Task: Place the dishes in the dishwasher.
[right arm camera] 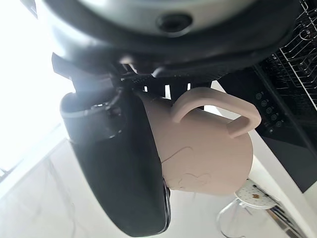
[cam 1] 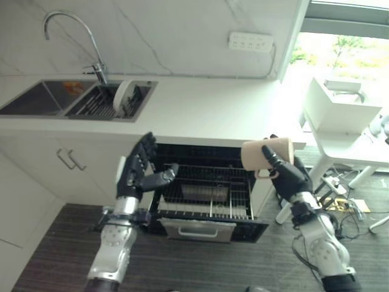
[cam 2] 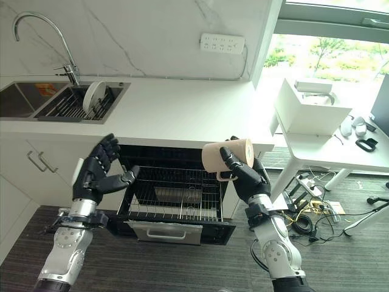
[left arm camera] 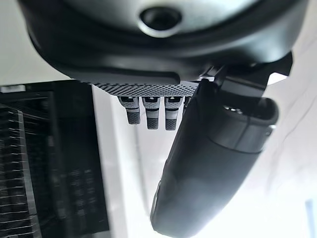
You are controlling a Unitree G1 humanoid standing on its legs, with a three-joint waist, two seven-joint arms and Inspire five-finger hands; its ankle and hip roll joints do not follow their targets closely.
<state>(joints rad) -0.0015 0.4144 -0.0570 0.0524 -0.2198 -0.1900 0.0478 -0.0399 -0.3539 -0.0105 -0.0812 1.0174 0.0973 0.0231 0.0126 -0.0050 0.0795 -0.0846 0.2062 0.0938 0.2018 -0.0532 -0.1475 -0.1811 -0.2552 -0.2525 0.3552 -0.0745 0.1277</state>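
- Beige mug [cam 2: 227, 157] sits in the right hand [cam 2: 248, 177], fingers and thumb curled round the body, handle pointing down toward the rack; right wrist view confirms the wrap on the mug wall.
- Mug is held on its side in the air, above the right back corner of the dishwasher [cam 2: 176, 228], level with the desk [cam 2: 182, 118] edge, not yet over the rack [cam 2: 173, 198].
- Left hand [cam 2: 97, 173] is empty, fingers straight and spread, just left of the dishwasher opening. Keep it off the rack.
- Next, as I judge it: carry the mug left and down over free wire, turn the mouth down, lower until the rim seats, then let go.
- Risk: the handle could snag a wire; clear it first.
- One plate [cam 2: 92, 96] stands in the sink [cam 2: 36, 115] rack, to load later.
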